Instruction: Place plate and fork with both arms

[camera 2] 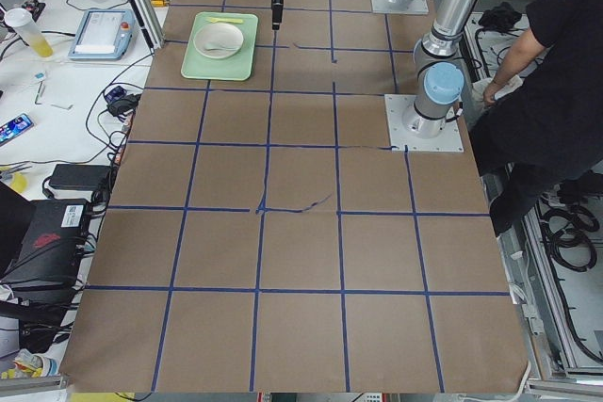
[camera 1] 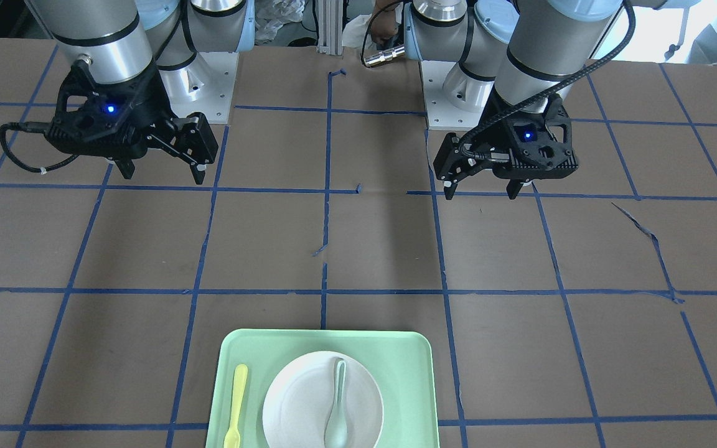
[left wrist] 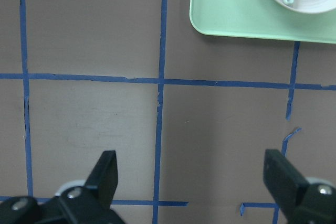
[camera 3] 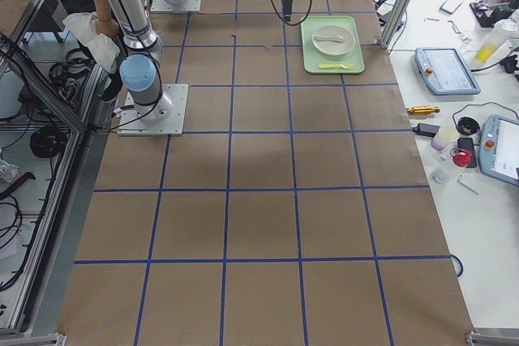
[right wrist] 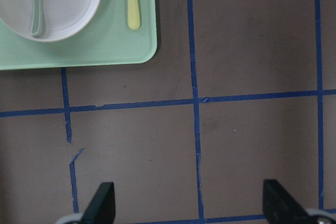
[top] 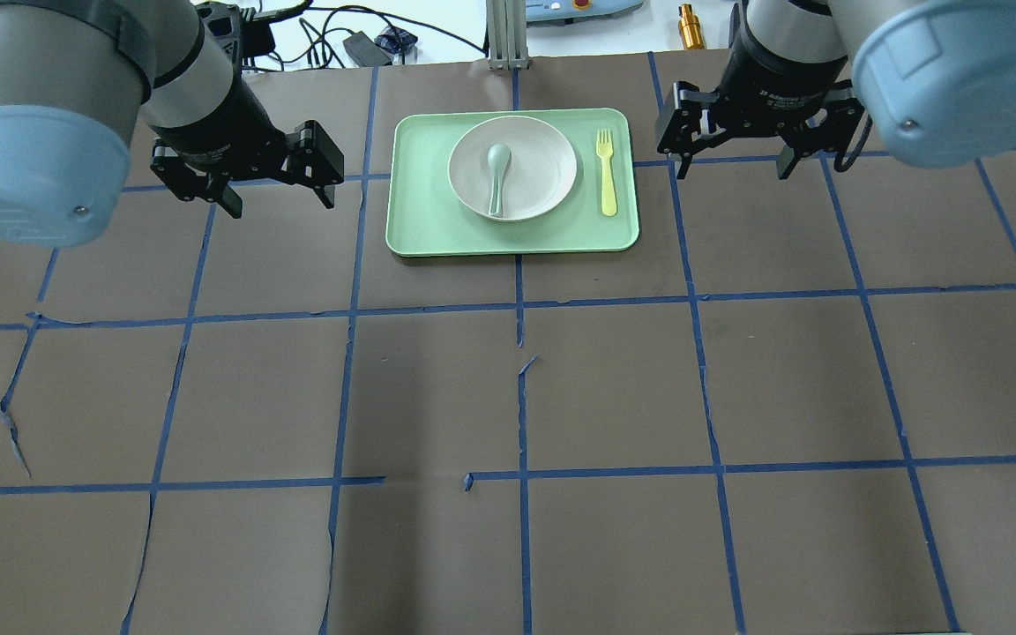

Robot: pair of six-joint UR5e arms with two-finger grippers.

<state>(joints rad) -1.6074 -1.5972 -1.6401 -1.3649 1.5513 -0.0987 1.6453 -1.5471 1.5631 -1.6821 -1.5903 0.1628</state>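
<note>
The white plate [top: 539, 163] lies on a light-green tray [top: 420, 225] at the far middle of the table, with a grey-green spoon [top: 496, 176] in it. The pale-yellow fork [top: 606, 172] lies on the tray to the plate's right. My left gripper [top: 279, 201] hovers open and empty left of the tray. My right gripper [top: 731, 168] hovers open and empty right of the tray. The front-facing view shows the plate [camera 1: 299, 398], the fork [camera 1: 236, 404], my left gripper [camera 1: 483, 191] and my right gripper [camera 1: 162, 175]. The right wrist view shows the fork [right wrist: 133, 3] and the plate [right wrist: 68, 3].
The table is brown paper with a blue tape grid. The left wrist view shows the tray's corner [left wrist: 236, 17] and plate edge [left wrist: 310, 1]. Cables and devices lie beyond the far edge [top: 358, 40]. A person [camera 2: 556, 91] stands by the robot bases.
</note>
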